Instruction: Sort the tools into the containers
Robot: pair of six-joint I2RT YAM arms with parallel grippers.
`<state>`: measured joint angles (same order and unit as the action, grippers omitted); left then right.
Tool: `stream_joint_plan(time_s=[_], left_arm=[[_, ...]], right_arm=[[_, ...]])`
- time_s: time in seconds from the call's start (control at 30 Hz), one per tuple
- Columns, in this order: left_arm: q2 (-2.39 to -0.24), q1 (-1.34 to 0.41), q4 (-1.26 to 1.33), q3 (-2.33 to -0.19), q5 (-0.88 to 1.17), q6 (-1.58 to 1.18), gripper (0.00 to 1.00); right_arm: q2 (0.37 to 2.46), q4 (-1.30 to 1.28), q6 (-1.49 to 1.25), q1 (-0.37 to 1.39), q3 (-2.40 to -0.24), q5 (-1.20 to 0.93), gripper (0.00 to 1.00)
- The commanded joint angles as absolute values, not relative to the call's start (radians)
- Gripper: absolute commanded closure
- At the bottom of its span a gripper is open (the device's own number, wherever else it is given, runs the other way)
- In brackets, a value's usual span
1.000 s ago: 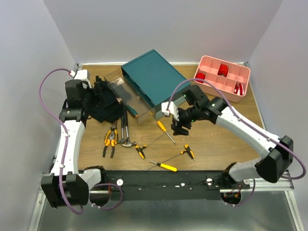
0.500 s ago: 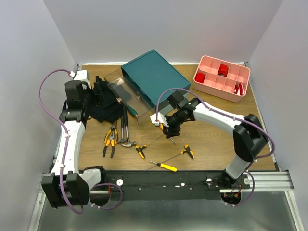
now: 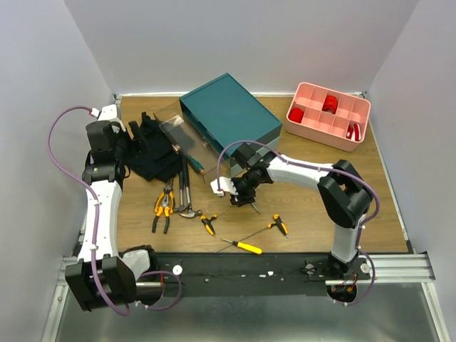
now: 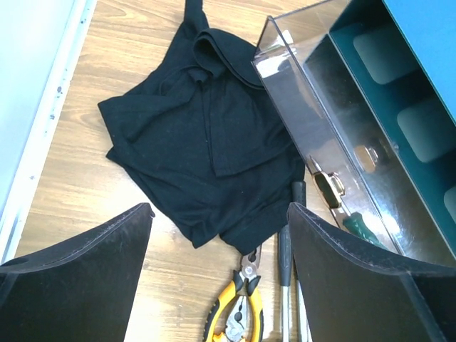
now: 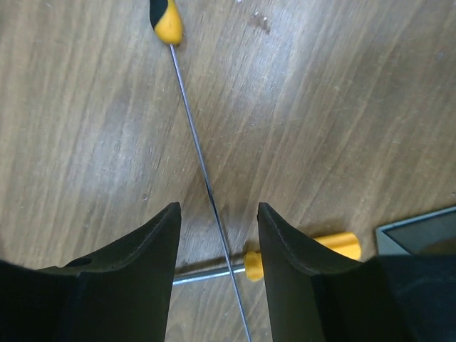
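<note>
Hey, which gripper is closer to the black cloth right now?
Left. The left gripper hangs open right above the black cloth. The right gripper is farther off, near the middle of the workspace, open over a thin screwdriver shaft.

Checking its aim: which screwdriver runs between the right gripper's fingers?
The thin-shafted screwdriver with the yellow-and-black handle; its shaft passes between the right gripper's open fingers. The all-yellow-handled screwdriver lies crosswise, handle beyond one finger.
</note>
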<state>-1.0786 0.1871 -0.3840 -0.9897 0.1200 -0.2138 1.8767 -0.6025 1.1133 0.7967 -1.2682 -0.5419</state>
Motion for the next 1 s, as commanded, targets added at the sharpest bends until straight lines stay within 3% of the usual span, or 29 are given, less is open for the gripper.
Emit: stream_joint_plan(time_s=[0.0, 0.1, 0.2, 0.23, 0.3, 0.47, 0.63, 0.77, 0.97], left_arm=[[-1.048, 0.206, -0.362, -1.002, 0.16, -0.236, 0.14], [-1.028, 0.219, -0.365, -0.993, 0.166, -0.242, 0.14], [-1.009, 0.236, -0.373, -0.985, 0.175, -0.252, 0.14], [-1.006, 0.239, -0.373, -0.985, 0.175, -0.253, 0.14], [-0.994, 0.242, -0.374, -0.985, 0.178, -0.252, 0.14], [-0.996, 0.242, -0.353, -0.996, 0.193, -0.255, 0.14], [-1.037, 0.241, -0.301, -1.011, 0.222, -0.3, 0.14], [-1.058, 0.241, -0.268, -1.009, 0.232, -0.324, 0.15], [-1.045, 0.242, -0.284, -1.005, 0.219, -0.324, 0.15]], right_arm=[[1.922, -0.526, 1.15, 0.822, -1.24, -0.451, 0.47], [1.944, -0.514, 1.158, 0.831, -1.229, -0.408, 0.53], [1.936, -0.541, 1.175, 0.833, -1.213, -0.399, 0.74], [1.925, -0.558, 1.183, 0.834, -1.206, -0.406, 0.88], [1.846, -0.62, 1.219, 0.833, -1.165, -0.429, 0.98], [1.562, -0.86, 1.319, 0.825, -1.117, -0.514, 0.99], [1.37, -1.04, 1.315, 0.723, -1.245, -0.598, 0.99], [1.4, -1.001, 1.097, 0.703, -1.472, -0.659, 0.99], [1.665, -0.856, 0.459, 0.704, -1.833, -0.609, 0.99]])
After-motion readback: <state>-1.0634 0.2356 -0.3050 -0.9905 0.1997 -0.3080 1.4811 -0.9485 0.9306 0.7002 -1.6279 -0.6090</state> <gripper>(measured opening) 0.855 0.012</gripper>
